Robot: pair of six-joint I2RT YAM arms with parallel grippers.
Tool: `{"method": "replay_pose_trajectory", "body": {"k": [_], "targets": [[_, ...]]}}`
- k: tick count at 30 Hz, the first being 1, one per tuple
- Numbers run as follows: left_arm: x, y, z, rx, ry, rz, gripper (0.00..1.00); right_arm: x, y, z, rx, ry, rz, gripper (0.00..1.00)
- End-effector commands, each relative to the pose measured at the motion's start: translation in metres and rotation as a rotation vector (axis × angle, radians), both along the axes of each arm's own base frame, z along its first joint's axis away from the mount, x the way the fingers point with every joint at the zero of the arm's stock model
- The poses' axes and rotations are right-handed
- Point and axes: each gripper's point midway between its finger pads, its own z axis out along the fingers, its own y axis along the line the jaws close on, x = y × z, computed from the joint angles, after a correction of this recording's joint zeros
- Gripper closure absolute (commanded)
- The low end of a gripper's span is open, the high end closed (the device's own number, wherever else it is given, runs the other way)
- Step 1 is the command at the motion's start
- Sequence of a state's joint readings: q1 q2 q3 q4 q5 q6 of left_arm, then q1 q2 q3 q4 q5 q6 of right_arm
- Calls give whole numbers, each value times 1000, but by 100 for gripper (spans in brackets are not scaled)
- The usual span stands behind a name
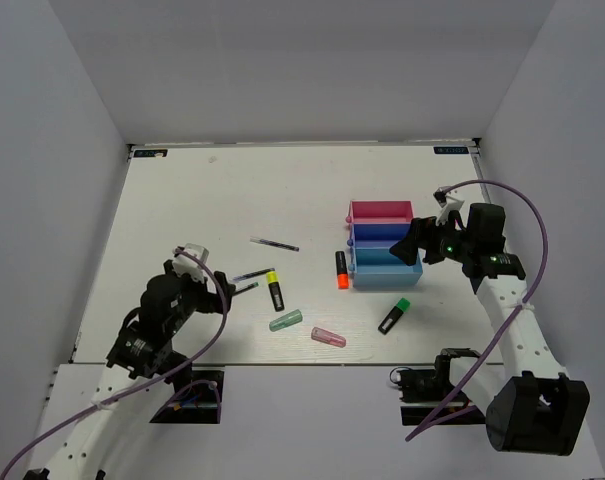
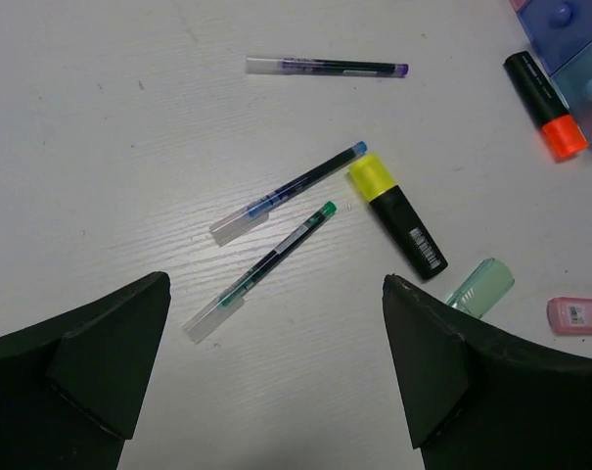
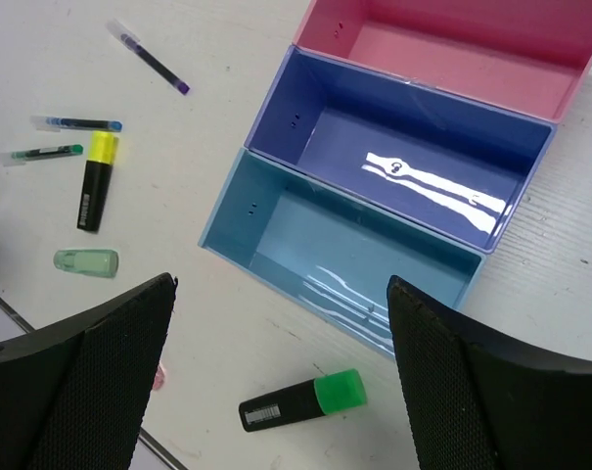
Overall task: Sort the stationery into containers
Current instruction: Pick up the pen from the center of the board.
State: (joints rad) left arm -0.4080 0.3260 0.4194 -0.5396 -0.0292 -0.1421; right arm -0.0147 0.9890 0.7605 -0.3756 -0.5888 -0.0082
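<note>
The containers are three joined bins, all empty: pink (image 3: pixel 442 70), dark blue (image 3: pixel 305 98) and light blue (image 3: pixel 239 217), standing right of centre (image 1: pixel 386 281). My right gripper (image 3: pixel 281 284) hangs open above the light blue bin's near edge, with a green-ended highlighter (image 3: pixel 300 399) on the table below it. My left gripper (image 2: pixel 276 294) is open over a green-tipped pen (image 2: pixel 261 269). Beside that pen lie a blue-tipped pen (image 2: pixel 291 191), a yellow-ended highlighter (image 2: pixel 398 215) and a purple-tipped pen (image 2: pixel 325 67). An orange-ended highlighter (image 1: pixel 341 270) lies against the bins' left side.
A translucent green capsule (image 1: pixel 285 321) and a pink capsule (image 1: pixel 328 337) lie near the table's front edge. White walls enclose the table on three sides. The right arm's purple cable (image 1: pixel 527 215) arcs above its wrist.
</note>
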Motion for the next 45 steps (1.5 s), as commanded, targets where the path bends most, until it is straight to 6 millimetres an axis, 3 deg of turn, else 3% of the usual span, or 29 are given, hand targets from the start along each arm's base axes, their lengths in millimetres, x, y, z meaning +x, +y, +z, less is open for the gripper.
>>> {"method": "replay_pose_trajectory", "body": {"k": [1,5,8,11,12,13,14,15,16,17,18,19,20,21,22,23,24,26,29,33,39,41,42,43,45], "targets": [[2,-6,-1,-3,18,-24,0,2,-4,7,-33,-57,-4,10],[6,-9,-5,-9,57,-16,1,-4,-8,2,-96,-97,36,10],[8,-17,-7,-27,106,-33,11,-9,-10,-1,-136,-107,69,10],[14,-29,-4,-77,169,-41,55,-14,-10,-11,-185,-105,136,10],[20,-33,-8,-72,219,-32,74,-16,-8,-6,-177,-102,157,10],[23,-35,-8,-79,242,-22,100,-16,-11,-10,-180,-73,130,10],[34,-32,-5,-88,264,47,100,-16,-9,-10,-156,-54,125,21],[40,-35,3,-125,281,83,100,-16,-9,-10,-161,-46,124,70],[45,-38,-16,-102,368,104,100,-15,-10,-8,-160,-47,116,87],[58,-31,-4,-108,359,208,90,-14,-10,-9,-144,-32,94,90],[67,-34,10,-147,367,255,70,-14,-10,-9,-148,-31,90,70],[72,-38,-14,-116,466,294,47,-13,-12,-10,-158,-28,72,43],[82,-38,-1,-102,453,338,21,-12,-14,-7,-158,-38,61,24],[92,-46,14,-146,452,375,17,-11,-14,-7,-162,-44,60,20],[100,-50,0,-151,512,434,17,-10,-16,-5,-171,-52,50,20],[117,-54,2,-149,525,485,16,-11,-16,-4,-171,-57,48,20],[120,-56,-5,-122,591,534,17,-11,-17,-1,-175,-67,39,20],[142,-66,-1,-219,634,673,19,-10,-19,-1,-182,-71,25,20],[165,-85,-28,-261,694,764,27,-9,-23,3,-201,-91,0,20],[168,-96,-51,-337,780,969,41,-7,-31,8,-234,-129,-39,20],[178,-119,-78,-380,816,1054,41,-4,-40,6,-278,-146,-68,18],[187,-123,-72,-393,795,1067,41,-4,-40,6,-281,-149,-66,18],[187,-122,-84,-373,810,1095,41,-4,-41,5,-280,-146,-68,18],[192,-124,-79,-382,805,1096,41,-5,-41,5,-282,-148,-69,18],[192,-124,-88,-370,816,1116,41,-5,-41,9,-283,-162,-73,18]]}}
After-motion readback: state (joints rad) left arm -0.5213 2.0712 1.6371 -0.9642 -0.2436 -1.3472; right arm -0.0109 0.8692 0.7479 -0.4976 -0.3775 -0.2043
